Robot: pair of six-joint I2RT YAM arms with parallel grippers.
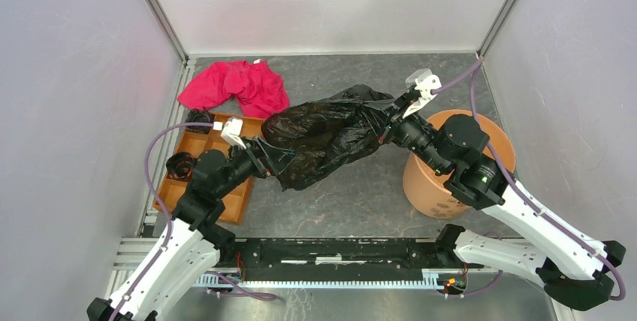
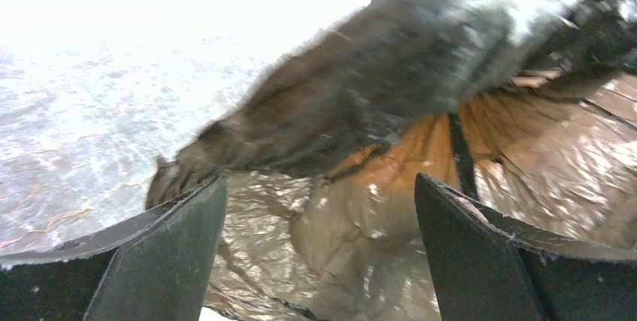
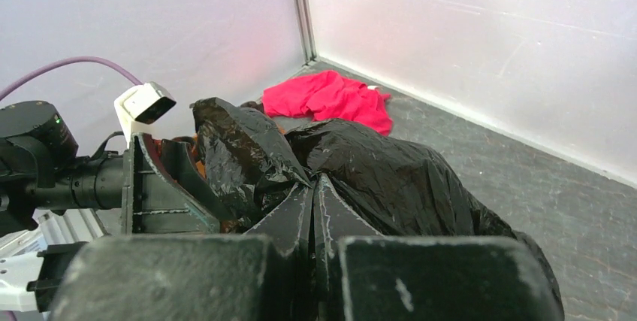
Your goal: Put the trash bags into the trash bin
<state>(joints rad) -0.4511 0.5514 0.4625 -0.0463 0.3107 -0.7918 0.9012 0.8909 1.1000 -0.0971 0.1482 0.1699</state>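
The black trash bag [image 1: 330,131] hangs crumpled and stretched across the middle of the floor between both arms. My right gripper [image 1: 390,116] is shut on its right end, and the closed fingertips [image 3: 314,189] pinch a fold of the bag [image 3: 390,171]. At the bag's left end my left gripper [image 1: 274,158] is open. Its jaws [image 2: 319,216] stand wide apart, with thin brownish bag film [image 2: 360,110] right in front of and between them. The orange trash bin [image 1: 428,186] stands upright at the right, partly hidden under my right arm.
A red cloth [image 1: 236,85] lies at the back left, also seen in the right wrist view [image 3: 330,99]. An orange-brown compartment tray [image 1: 186,189] with a small dark roll [image 1: 180,165] sits under my left arm. Walls close in on three sides.
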